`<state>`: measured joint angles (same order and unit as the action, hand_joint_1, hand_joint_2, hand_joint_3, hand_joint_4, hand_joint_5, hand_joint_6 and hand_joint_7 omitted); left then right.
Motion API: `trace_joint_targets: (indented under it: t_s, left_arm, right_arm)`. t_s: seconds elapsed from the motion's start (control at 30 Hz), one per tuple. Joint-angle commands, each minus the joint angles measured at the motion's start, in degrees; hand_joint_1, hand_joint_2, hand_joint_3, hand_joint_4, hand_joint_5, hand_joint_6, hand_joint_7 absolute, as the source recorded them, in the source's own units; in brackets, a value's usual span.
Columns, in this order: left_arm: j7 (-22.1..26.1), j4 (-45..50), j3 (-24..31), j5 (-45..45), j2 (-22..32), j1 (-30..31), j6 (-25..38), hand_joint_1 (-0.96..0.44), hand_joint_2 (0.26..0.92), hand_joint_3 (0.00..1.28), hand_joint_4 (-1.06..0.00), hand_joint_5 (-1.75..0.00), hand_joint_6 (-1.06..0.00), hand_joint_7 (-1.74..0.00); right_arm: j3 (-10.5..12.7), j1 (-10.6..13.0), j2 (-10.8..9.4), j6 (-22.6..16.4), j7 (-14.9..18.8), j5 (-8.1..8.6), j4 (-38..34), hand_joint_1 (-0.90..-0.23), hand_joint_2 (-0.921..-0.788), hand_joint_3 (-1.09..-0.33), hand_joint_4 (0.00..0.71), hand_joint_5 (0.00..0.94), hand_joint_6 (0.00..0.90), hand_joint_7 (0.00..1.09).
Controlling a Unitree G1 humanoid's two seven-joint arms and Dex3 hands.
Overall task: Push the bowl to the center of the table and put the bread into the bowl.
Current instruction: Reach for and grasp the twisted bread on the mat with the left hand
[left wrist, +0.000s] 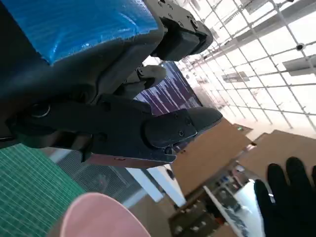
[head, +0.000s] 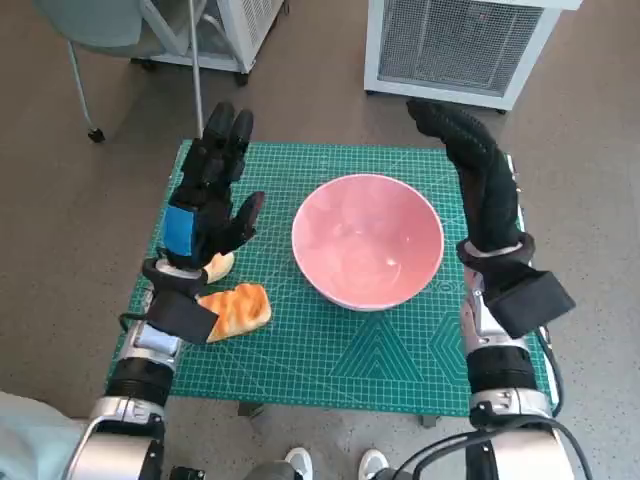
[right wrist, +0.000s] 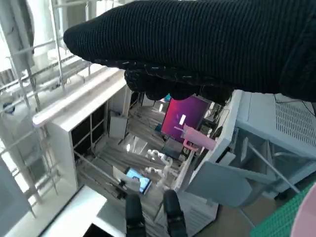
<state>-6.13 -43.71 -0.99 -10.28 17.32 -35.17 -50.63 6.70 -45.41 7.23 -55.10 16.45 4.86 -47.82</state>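
The pink bowl (head: pixel 367 240) stands empty near the middle of the green cutting mat (head: pixel 330 350); its rim (left wrist: pixel 101 217) also shows in the left wrist view. A piece of toasted bread (head: pixel 236 310) lies on the mat at the front left, and a second pale piece (head: pixel 219 266) peeks out under my left hand. My left hand (head: pixel 208 200) hovers raised above the mat's left side, fingers spread, holding nothing. My right hand (head: pixel 478 180) is lifted at the bowl's right, fingers stretched out and empty; its glove (left wrist: pixel 289 197) appears in the left wrist view.
The small table's top is almost wholly covered by the mat. A white cabinet (head: pixel 455 45) stands on the floor behind the table, and a chair (head: pixel 95 40) with a white unit beside it sits at the back left. Feet (head: pixel 335 465) show by the front edge.
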Motion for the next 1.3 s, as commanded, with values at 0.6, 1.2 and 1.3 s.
trace_joint_targets:
  t_s: [0.6, 1.2, 1.3]
  left_arm:
    - [2.95, 4.56, 2.23, -0.01, 3.1, 2.82, -1.11, -0.51, 0.921, 0.48, -0.15, 0.0, -0.2, 0.0]
    - [12.0, 34.92, 6.2, -8.06, 16.45, 23.29, 19.28, -0.56, 0.921, 0.35, -0.1, 0.0, -0.17, 0.0]
    - [17.11, 42.13, 6.85, -8.48, 18.59, 26.65, 27.45, -0.57, 0.921, 0.29, -0.09, 0.0, -0.18, -0.01]
  right_arm:
    - [-1.39, 2.59, 0.03, 1.22, -2.62, -1.24, 2.08, -0.664, -0.921, -0.807, 0.252, 0.001, -0.001, 0.63]
    - [-1.32, 3.92, -0.54, 3.14, -2.74, -0.21, 5.75, -0.647, -0.921, -0.818, 0.24, 0.0, -0.001, 0.63]
    - [-1.12, 3.81, -0.47, 3.31, -2.8, -0.18, 5.57, -0.647, -0.921, -0.82, 0.24, 0.0, -0.001, 0.63]
